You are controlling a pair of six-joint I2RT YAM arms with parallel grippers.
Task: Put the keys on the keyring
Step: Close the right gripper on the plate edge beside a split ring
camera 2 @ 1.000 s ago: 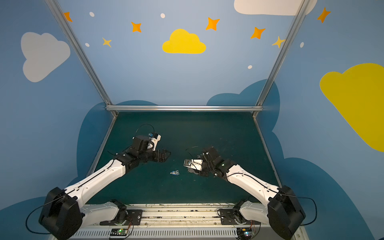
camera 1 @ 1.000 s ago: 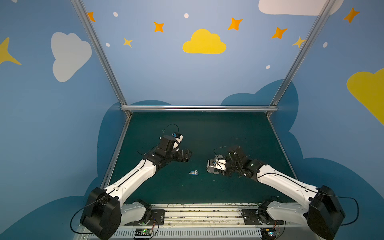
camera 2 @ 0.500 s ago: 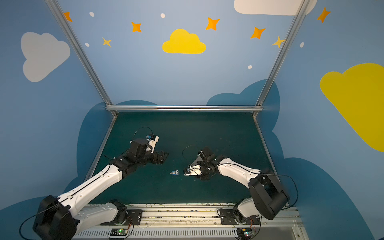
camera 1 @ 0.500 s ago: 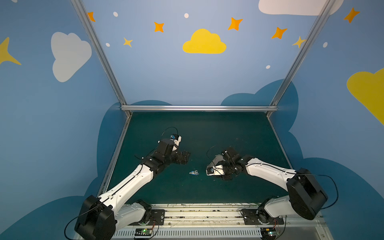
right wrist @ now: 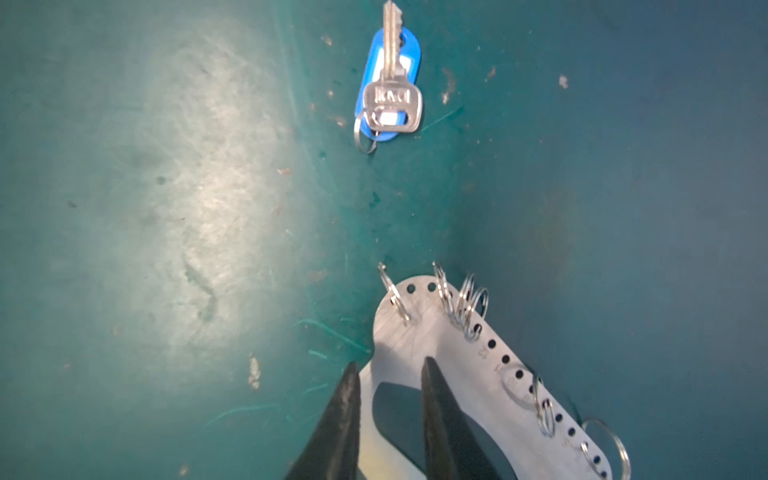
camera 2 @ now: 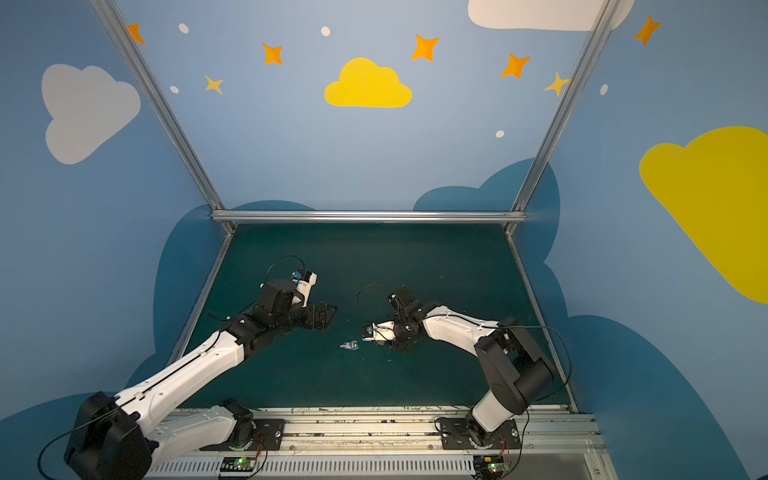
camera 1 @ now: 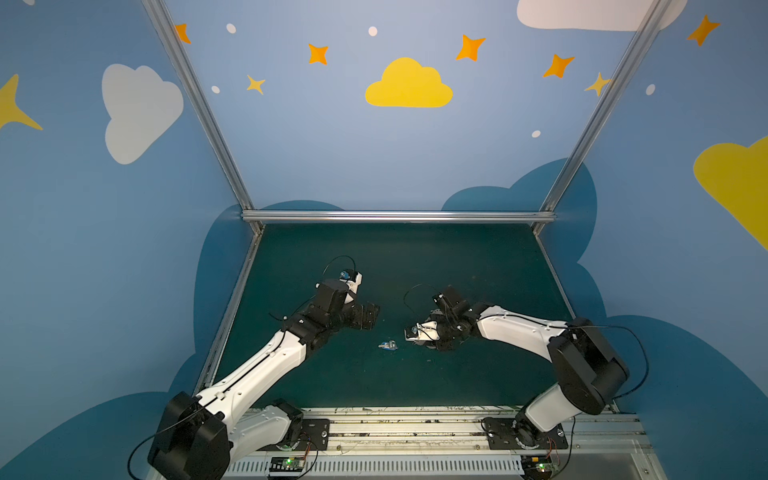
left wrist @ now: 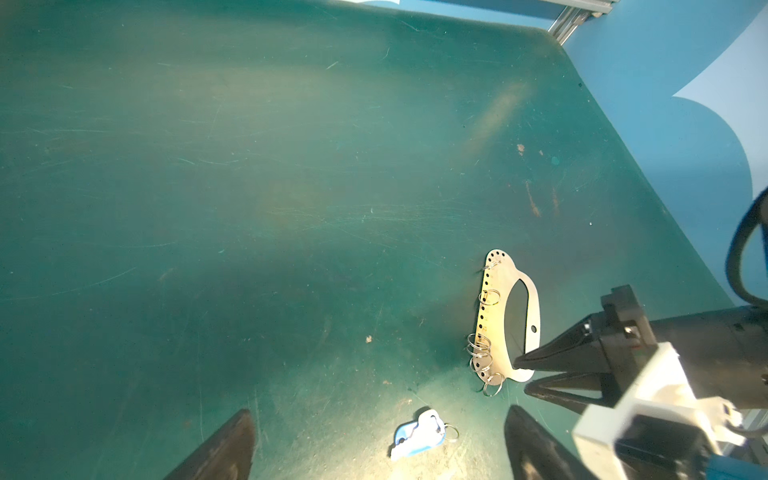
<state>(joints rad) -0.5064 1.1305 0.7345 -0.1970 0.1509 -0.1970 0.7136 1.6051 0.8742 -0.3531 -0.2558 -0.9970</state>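
While both grippers hover over the middle of the table (camera 1: 457, 257):
The left gripper (camera 1: 368, 318) gapes wide and empty; the right gripper (right wrist: 390, 362) narrowly straddles the handle of the keyring (right wrist: 415, 332), grip unclear; the keys (right wrist: 390, 95) lie just beside it, toward the left edge.

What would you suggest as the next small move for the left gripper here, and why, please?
Probably lower the left gripper onto the small silver key on its blue plastic tag and close. Its jaws stand wide open, the key lies loose on the green mat just ahead of them, and the right gripper straddles one end of the flat grey metal plate with wire rings.
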